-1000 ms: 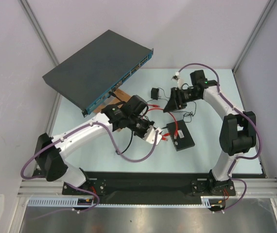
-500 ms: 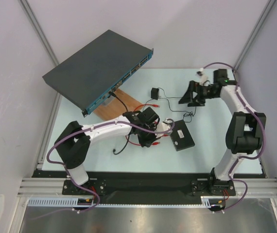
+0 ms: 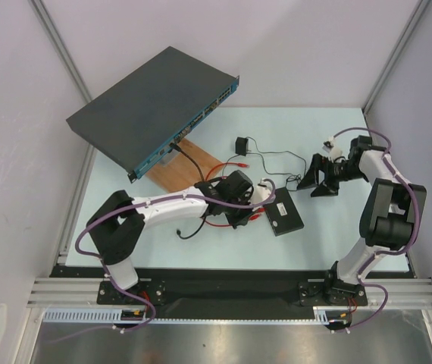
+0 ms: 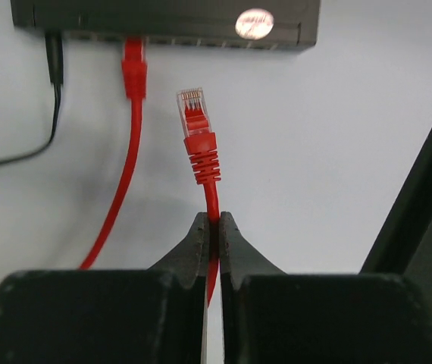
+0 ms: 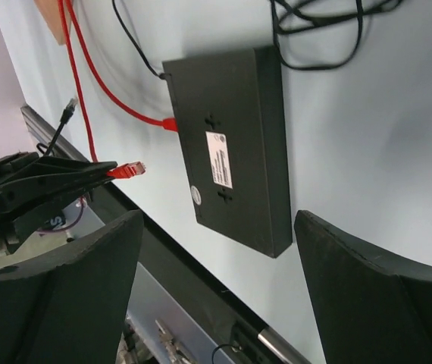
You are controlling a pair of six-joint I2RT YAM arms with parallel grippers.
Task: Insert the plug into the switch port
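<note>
My left gripper is shut on the thin red cable just behind the plug. The plug has a clear tip and a red boot, and points at the port edge of the small black box, a short gap away. A second red plug sits in a port to its left. In the top view the left gripper is at the box's left side. My right gripper is open and empty, right of the box. The right wrist view shows the box's white label and the held plug.
A large dark grey rack unit with a blue front stands tilted at the back left, with a wooden board below it. A black cube on a thin black wire lies behind the box. A black cable end lies near the left arm.
My left gripper has come down with the red cable, at the box's side. My right arm has swung right and nearer, and stays open.
</note>
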